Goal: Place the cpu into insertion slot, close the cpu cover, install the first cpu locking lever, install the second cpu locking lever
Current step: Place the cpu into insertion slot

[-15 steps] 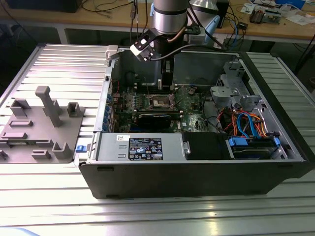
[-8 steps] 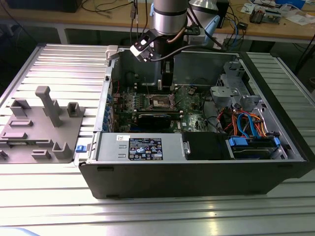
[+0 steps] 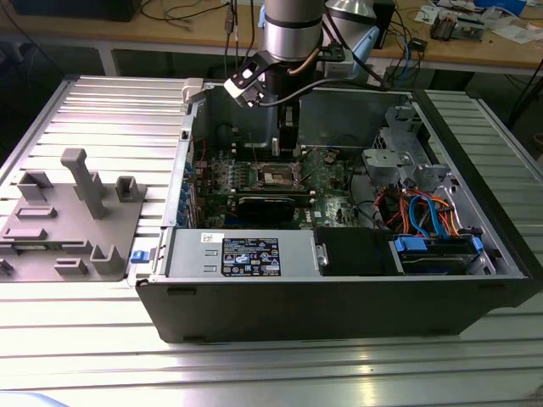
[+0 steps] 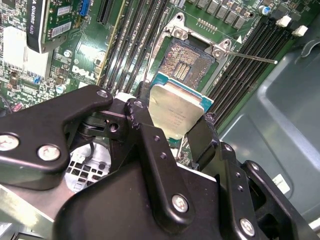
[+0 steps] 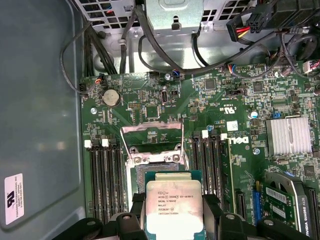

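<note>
My gripper (image 4: 175,120) is shut on the cpu (image 4: 172,107), a flat square chip with a silver-grey top, pinched at two opposite edges by the black fingers (image 4: 150,140). In both wrist views the cpu (image 5: 174,205) hangs just above and slightly off the insertion slot (image 4: 186,61), whose dark contact field lies bare. The cpu cover (image 5: 150,129) stands swung up at the socket's far side. A thin locking lever (image 4: 255,59) sticks out sideways, released. In the exterior view the gripper (image 3: 287,151) reaches down into the open computer case over the insertion slot (image 3: 278,175).
Long memory slots (image 5: 105,175) flank the socket on both sides. A black graphics card (image 3: 267,206) lies beside the socket. Case walls (image 3: 339,297), a drive cage (image 3: 399,157) and coloured cables (image 3: 424,212) surround the board. A grey fixture (image 3: 76,212) sits at the exterior view's left.
</note>
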You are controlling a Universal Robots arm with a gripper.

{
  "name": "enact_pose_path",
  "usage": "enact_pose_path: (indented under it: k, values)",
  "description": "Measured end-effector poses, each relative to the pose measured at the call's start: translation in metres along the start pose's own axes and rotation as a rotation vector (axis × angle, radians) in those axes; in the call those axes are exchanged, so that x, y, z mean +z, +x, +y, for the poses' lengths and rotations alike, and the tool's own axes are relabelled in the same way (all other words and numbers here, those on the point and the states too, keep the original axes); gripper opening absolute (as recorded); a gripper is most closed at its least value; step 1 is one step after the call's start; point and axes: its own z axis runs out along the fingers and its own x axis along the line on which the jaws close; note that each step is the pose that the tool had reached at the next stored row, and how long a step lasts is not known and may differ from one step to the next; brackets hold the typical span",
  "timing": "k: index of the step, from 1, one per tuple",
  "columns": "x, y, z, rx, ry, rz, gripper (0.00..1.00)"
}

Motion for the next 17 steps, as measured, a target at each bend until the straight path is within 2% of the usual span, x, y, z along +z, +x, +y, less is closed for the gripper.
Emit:
enact_pose_path:
  k: [17]
  values:
    - [0.0032,0.0000,-0.0002,0.000,0.0000,-0.0001,0.54]
